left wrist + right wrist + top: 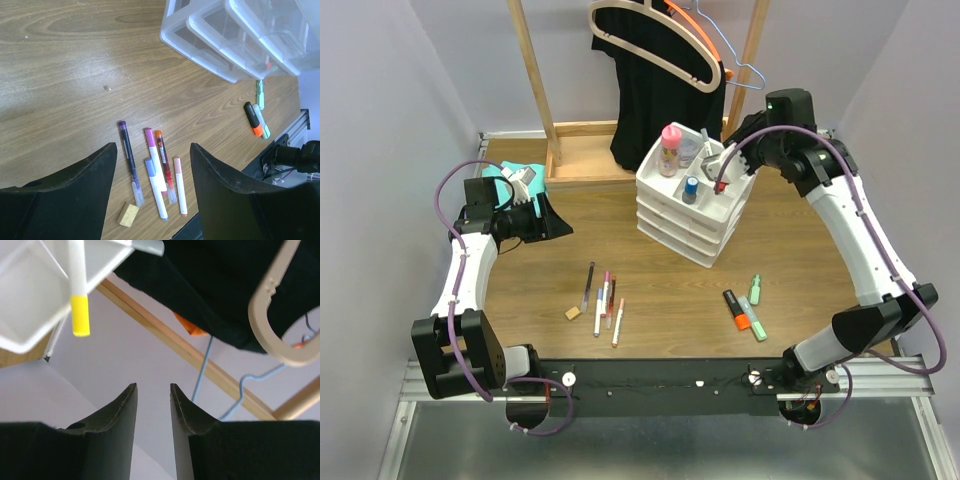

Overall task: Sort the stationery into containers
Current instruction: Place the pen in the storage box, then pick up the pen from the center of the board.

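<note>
**A:** Looking from above, where does everything sit against the organiser?

**B:** The pink-capped bottle and blue-capped tube stand in its top tray. The right gripper hangs over that tray. The slim pens and eraser lie on the table on its near-left. The highlighters lie on its near side. The left gripper hangs well to its left.

**A:** And the left wrist view?

**B:** The left gripper is spread wide and holds nothing. The pens show between its fingers, apart from the organiser. Their print is too small to read.

**A:** The right wrist?

**B:** The right gripper is parted only narrowly, with nothing held. A yellow-capped pen pokes over the organiser's tray.
</note>
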You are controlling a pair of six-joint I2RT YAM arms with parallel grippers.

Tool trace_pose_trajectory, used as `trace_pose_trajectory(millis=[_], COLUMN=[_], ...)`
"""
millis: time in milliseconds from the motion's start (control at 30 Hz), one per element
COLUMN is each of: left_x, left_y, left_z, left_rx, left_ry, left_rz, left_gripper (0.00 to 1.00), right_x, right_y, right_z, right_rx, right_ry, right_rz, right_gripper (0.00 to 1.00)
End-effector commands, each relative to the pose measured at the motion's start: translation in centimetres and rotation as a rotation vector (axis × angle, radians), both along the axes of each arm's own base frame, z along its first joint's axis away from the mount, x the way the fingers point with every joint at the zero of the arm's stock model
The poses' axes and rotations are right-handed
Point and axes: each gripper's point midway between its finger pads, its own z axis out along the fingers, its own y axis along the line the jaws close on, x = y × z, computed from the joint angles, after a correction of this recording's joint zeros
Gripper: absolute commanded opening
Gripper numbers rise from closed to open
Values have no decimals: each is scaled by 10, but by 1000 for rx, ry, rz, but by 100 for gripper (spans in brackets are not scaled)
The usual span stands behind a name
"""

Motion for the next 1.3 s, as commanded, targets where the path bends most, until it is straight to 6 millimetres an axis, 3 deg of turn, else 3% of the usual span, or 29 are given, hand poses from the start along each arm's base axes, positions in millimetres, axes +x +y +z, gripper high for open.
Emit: trace_pose_trajectory(millis=[0,67,167,200,233,267,300,367,433,467,500,600,633,700,733,767,800,833,900,1000,1100,1133,1200,1233,1267], left_x=[2,2,3,3,3,3,3,2,0,0,-2,-11,-18,-25,-33,-39,-40,-39,-43,-47,-48,-46,-39,-31,-27], left_y=[-5,-5,-4,-4,-4,-4,-4,-4,-5,-4,-5,-5,-10,-12,-14,-22,-24,-19,-26,-22,-19,-18,-13,-7,0], left_z=[3,3,5,5,5,5,4,3,1,0,-3,-10,-17,-27,-34,-39,-42,-43,-47,-58,-66,-65,-61,-55,-53], left_rx=[-32,-36,-31,-28,-25,-22,-23,-27,-19,-12,-4,53,68,107,120,135,157,187,192,231,254,253,276,286,308], left_ry=[-12,-7,-8,-9,-5,-4,2,10,26,31,43,83,107,131,156,183,184,189,227,306,357,370,356,332,319], left_rz=[-20,-19,-16,-15,-15,-14,-13,-20,-30,-33,-39,-49,-63,-60,-65,-80,-76,-58,-56,-26,-23,-12,9,32,53], left_gripper=[70,70,70,70,70,70,70,69,68,68,68,68,68,69,69,70,71,72,72,72,72,72,72,72,72], right_x=[-13,-14,-7,-7,-5,-10,-5,-11,-27,-34,-40,-74,-95,-127,-143,-168,-180,-188,-203,-201,-207,-222,-224,-232,-234], right_y=[-26,-29,-31,-31,-31,-37,-33,-36,-30,-26,-21,-9,-4,20,27,46,52,57,69,85,112,137,156,171,178], right_z=[33,39,68,73,80,103,90,67,54,43,18,-17,-43,-61,-86,-85,-91,-96,-107,-107,-103,-104,-107,-123,-128], right_rx=[72,152,447,677,796,928,1098,1218,1367,1404,1467,1565,1522,1468,1413,1389,1359,1349,1330,1336,1280,1211,1108,1002,944], right_ry=[-52,-65,-123,-92,-79,-96,-10,90,182,232,311,513,615,828,929,1085,1156,1220,1348,1323,1280,1291,1203,1233,1252], right_rz=[-112,-164,-295,-393,-452,-507,-609,-730,-804,-829,-914,-1072,-1109,-1008,-999,-888,-860,-857,-848,-788,-664,-575,-469,-440,-388], right_gripper=[40,40,45,49,50,50,50,44,36,36,37,39,41,44,55,66,79,100,100,100,100,100,100,100,100])
